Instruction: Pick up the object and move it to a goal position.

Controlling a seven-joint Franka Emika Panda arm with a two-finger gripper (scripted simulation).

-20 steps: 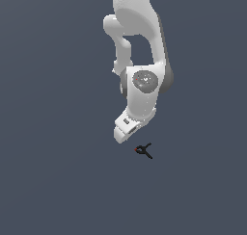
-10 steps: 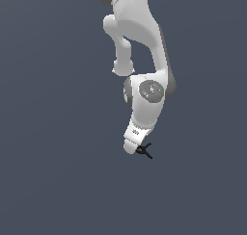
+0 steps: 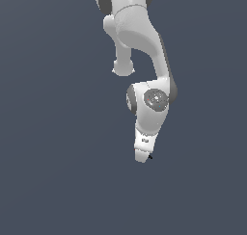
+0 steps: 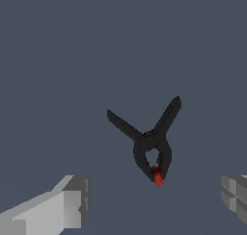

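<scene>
The gripper has come down over the clamp, seemingly lower than before.

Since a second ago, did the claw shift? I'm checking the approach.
Yes. In the exterior view the claw has slid toward the view's right and downward, and now covers most of the stationary black clamp.

Arm folded downward from above, wrist pointing at the surface; gripper low, fingers spread wide apart.
</scene>
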